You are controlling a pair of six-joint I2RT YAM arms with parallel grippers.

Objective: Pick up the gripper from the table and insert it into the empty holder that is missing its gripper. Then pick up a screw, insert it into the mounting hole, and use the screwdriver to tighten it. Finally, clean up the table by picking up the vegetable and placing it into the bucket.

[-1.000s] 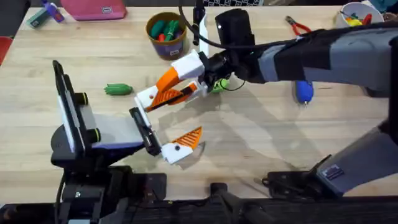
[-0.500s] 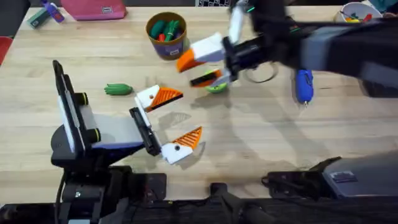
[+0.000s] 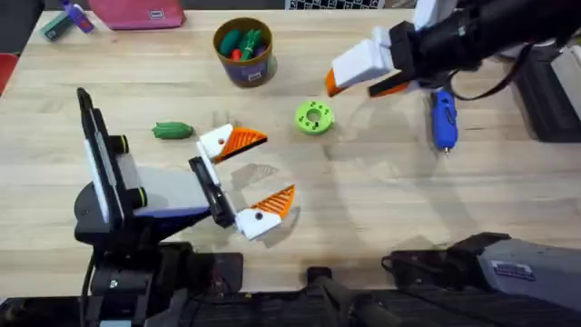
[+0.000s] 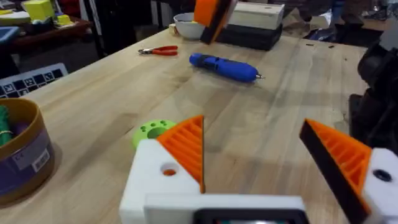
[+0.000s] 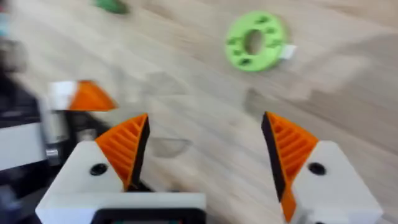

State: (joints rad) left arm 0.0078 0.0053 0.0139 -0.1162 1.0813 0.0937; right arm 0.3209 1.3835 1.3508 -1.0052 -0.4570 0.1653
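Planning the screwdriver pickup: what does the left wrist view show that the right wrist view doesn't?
Left wrist, not right wrist: the screwdriver, the red pliers, a white bowl and the bucket. Right wrist, not left wrist: the vegetable, blurred at the frame's edge. Both: the lime green disc lying on the wooden table.

This looks like a robotics lab or workshop. A pale wood-grain counter (image 3: pixel 363 209) carries hand tools and test props side by side: a blue electric screwdriver (image 3: pixel 443 120), red-handled pliers (image 3: pixel 438 38), a lime green disc with holes (image 3: pixel 314 118), a small green toy vegetable (image 3: pixel 172 131) and a tan bucket (image 3: pixel 243 52) of coloured toy pieces. The left wrist view shows a pale box on a black case at the counter's far end and cluttered equipment in the room behind.
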